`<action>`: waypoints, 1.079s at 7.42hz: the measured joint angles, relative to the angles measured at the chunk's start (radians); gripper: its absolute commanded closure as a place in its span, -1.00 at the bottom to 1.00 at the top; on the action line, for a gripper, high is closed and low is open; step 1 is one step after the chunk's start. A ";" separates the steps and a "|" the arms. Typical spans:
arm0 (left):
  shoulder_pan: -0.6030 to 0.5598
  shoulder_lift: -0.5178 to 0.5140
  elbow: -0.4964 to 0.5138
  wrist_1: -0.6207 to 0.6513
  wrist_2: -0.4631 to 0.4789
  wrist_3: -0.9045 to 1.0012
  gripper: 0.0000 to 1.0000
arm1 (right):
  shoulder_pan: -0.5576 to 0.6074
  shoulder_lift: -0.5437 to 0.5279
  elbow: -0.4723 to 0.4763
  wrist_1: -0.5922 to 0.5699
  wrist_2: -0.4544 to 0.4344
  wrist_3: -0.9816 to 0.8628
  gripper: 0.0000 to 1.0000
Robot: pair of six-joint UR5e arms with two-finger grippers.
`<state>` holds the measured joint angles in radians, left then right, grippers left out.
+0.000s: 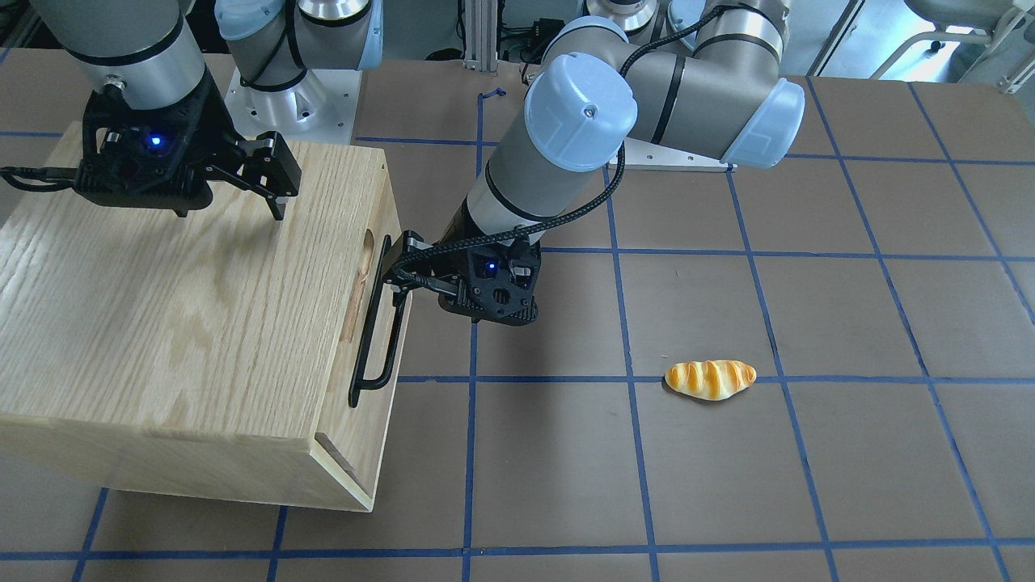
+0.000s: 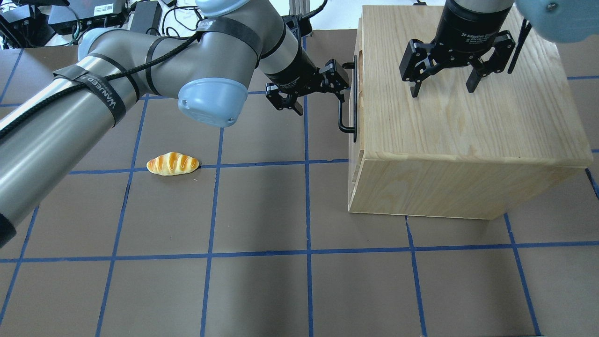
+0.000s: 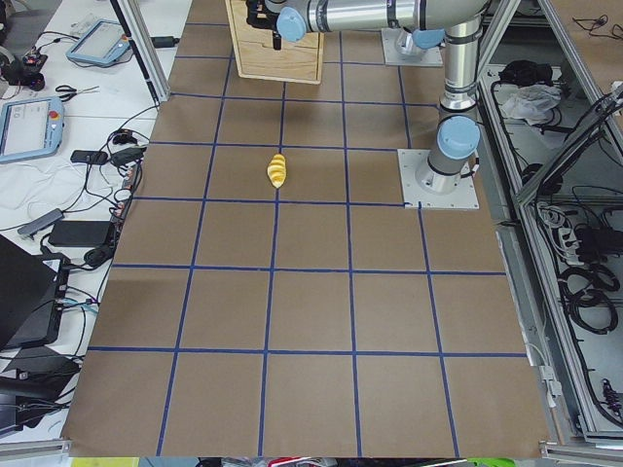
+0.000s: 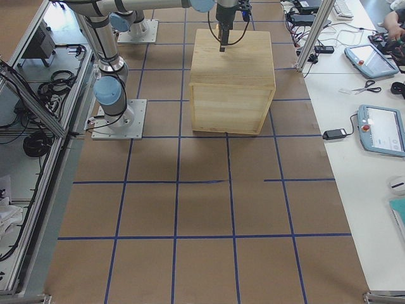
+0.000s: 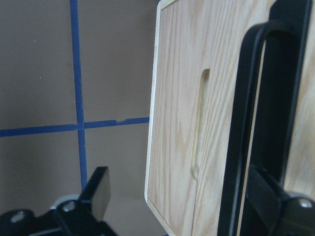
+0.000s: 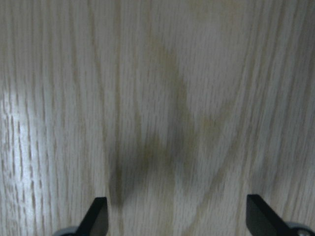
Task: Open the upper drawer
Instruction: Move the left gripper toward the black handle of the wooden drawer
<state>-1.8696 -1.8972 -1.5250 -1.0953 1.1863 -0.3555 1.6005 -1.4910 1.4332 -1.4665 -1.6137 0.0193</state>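
The brown worktop (image 2: 262, 281), ruled into squares by blue lines, comes first; on it, toward the robot's left, lies a bread roll (image 2: 173, 164), well apart from everything else; toward the robot's right stands a pale wooden cabinet (image 2: 468, 140), its drawer face turned to the robot's left; the upper drawer (image 5: 174, 98) sits at the top of that face, its front close against the cabinet, with an oblong notch (image 5: 199, 123) cut in it and a long black handle (image 2: 341, 117) standing off it; the left hand (image 2: 323, 102) is at the far end of the handle, spread wide; in the wrist view the bar runs through the gap, just beside one finger (image 5: 275, 201), and nothing is gripped; farther back the right hand (image 2: 442, 91) points down over the cabinet's top, wide apart, with only bare wood showing in the gap; whether its tips touch the top I cannot tell.
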 measured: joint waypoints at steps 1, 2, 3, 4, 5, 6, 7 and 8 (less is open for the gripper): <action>-0.001 -0.002 -0.001 0.000 -0.012 -0.001 -1.00 | 0.000 0.000 0.000 0.000 0.000 0.000 -1.00; -0.005 -0.005 -0.001 0.004 -0.024 -0.001 -1.00 | 0.000 0.000 0.000 0.000 0.000 0.000 -1.00; -0.011 -0.009 -0.001 0.012 -0.029 0.000 -1.00 | 0.000 0.000 0.000 0.000 0.000 0.000 -1.00; -0.014 -0.015 -0.003 0.019 -0.032 0.002 -1.00 | 0.000 0.000 0.000 0.000 0.000 0.000 -1.00; -0.016 -0.023 -0.004 0.026 -0.032 0.009 -1.00 | 0.000 0.000 0.000 0.000 0.000 0.000 -1.00; -0.017 -0.029 -0.004 0.035 -0.031 0.017 -1.00 | 0.000 0.000 0.000 0.000 0.000 0.000 -1.00; -0.017 -0.031 -0.005 0.044 -0.028 0.023 -1.00 | 0.000 0.000 0.000 0.000 0.000 0.000 -1.00; -0.016 -0.032 -0.007 0.049 -0.025 0.034 -1.00 | 0.001 0.000 0.000 0.000 0.000 0.000 -1.00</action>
<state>-1.8860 -1.9287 -1.5320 -1.0461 1.1613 -0.3217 1.6010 -1.4910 1.4333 -1.4665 -1.6137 0.0192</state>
